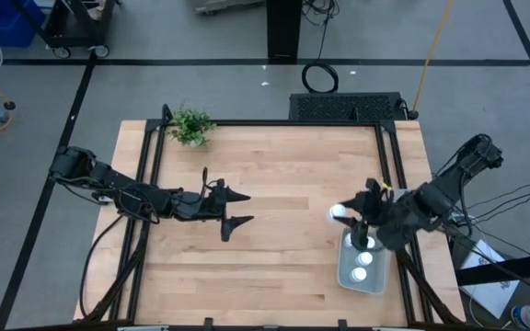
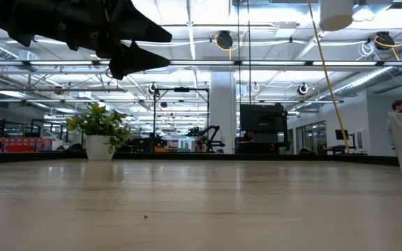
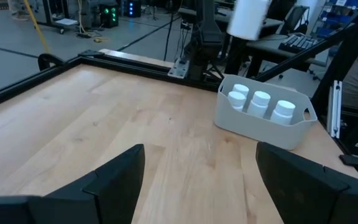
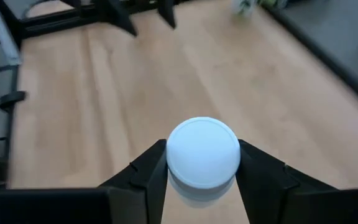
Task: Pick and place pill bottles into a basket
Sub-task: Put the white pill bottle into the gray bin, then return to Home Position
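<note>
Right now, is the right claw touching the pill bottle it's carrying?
Touching. The right wrist view shows the right claw with both fingers pressed against the sides of the white pill bottle, no gap on either side.

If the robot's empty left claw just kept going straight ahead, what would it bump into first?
Probably the right gripper. The open left gripper points across bare wood toward it and the pill bottle it holds; nothing else seems to lie between, though its height makes contact uncertain.

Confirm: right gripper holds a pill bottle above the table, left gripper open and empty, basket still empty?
Not quite: the basket is not empty. The left wrist view shows four pill bottles standing in it. The rest holds: the right gripper grips a held bottle, and the left gripper is open and empty.
</note>
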Controlling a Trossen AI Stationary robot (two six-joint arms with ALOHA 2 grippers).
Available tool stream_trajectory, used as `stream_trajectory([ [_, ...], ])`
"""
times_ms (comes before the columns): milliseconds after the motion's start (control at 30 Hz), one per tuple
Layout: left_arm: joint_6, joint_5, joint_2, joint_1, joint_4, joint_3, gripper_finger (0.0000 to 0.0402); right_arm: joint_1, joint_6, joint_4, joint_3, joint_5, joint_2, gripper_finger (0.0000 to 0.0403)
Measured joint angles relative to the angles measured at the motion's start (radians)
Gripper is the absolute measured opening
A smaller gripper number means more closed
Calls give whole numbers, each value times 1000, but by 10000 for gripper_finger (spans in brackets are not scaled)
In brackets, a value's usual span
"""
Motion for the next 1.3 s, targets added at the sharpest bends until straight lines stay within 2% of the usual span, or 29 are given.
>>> stream_trajectory([
  [267, 1, 0, 0, 0, -2, 0, 310, 152, 232, -6, 0, 2, 89, 147],
  [467, 1, 0, 0, 0, -2, 0, 310, 236, 416, -75, 0, 6, 179, 147],
  [833, 1, 1, 0, 0, -2, 0, 310, 393, 695, -120, 0, 77, 269, 147],
  [1067, 3, 2, 0, 0, -2, 0, 310, 439, 889, -194, 0, 72, 346, 147],
  [1300, 12, 2, 0, 0, -1, 0, 310, 438, 979, -220, -2, 30, 422, 147],
])
